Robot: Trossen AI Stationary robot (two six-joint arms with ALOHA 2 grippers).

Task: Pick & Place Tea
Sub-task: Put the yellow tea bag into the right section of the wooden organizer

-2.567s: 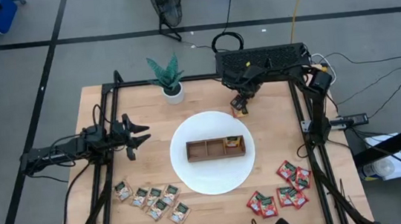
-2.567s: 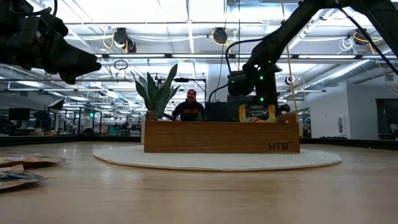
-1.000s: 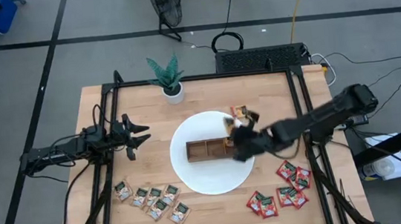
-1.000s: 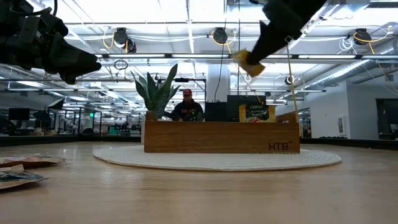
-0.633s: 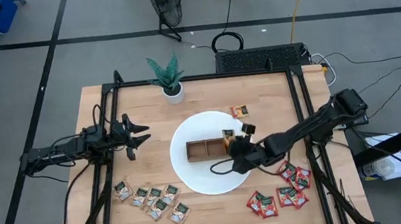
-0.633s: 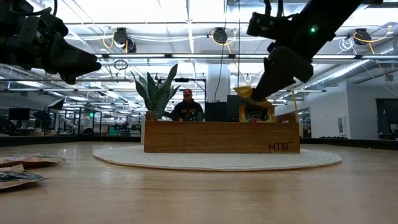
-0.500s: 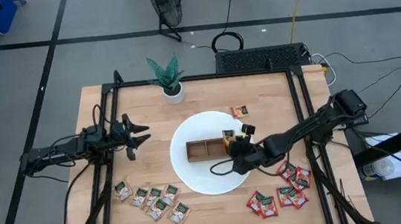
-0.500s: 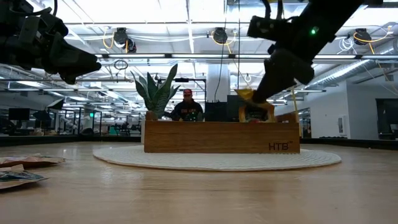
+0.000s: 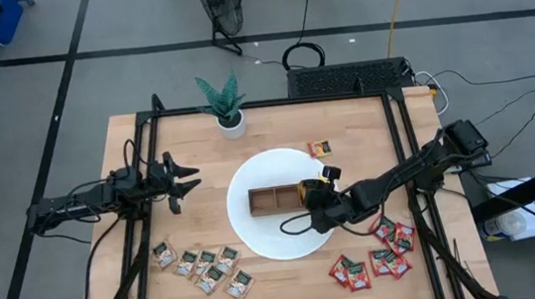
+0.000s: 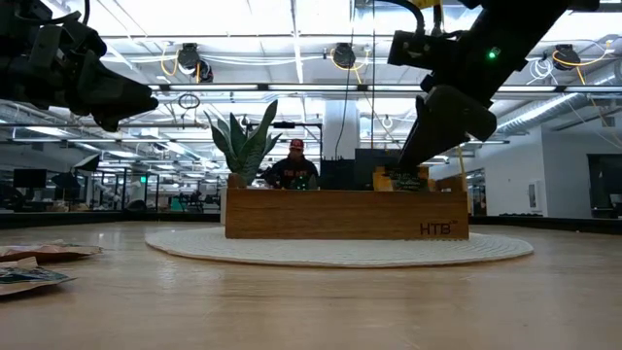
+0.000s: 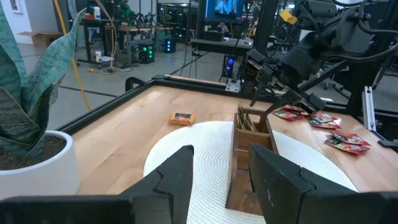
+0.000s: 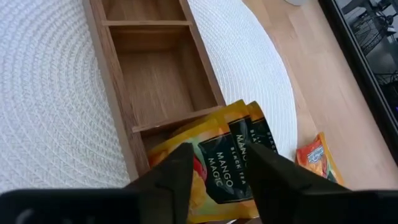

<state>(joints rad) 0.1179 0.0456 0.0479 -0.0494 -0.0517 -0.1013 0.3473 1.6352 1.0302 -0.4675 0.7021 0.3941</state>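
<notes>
Wooden table (image 9: 274,119) fills your high view, with a round white mat (image 9: 256,230) in the middle and a brown three-compartment tray (image 9: 278,199) on it. Your right gripper (image 9: 314,196) sits over the tray's right end compartment, fingers spread apart, not pinching anything; two orange-yellow sachets (image 12: 217,162) lean in that compartment right in front of it. One more orange sachet (image 9: 320,148) lies on bare wood just past the mat's far right edge. Red sachets (image 9: 373,253) cluster near the right front corner, beige sachets (image 9: 205,268) near the left front. Potted plant (image 9: 224,102) stands at the far side, left of centre. Your left gripper (image 9: 179,182) waits at the left edge, well clear of the mat, fingers spread. In the low view a person (image 10: 294,165) shows behind the tray.
</notes>
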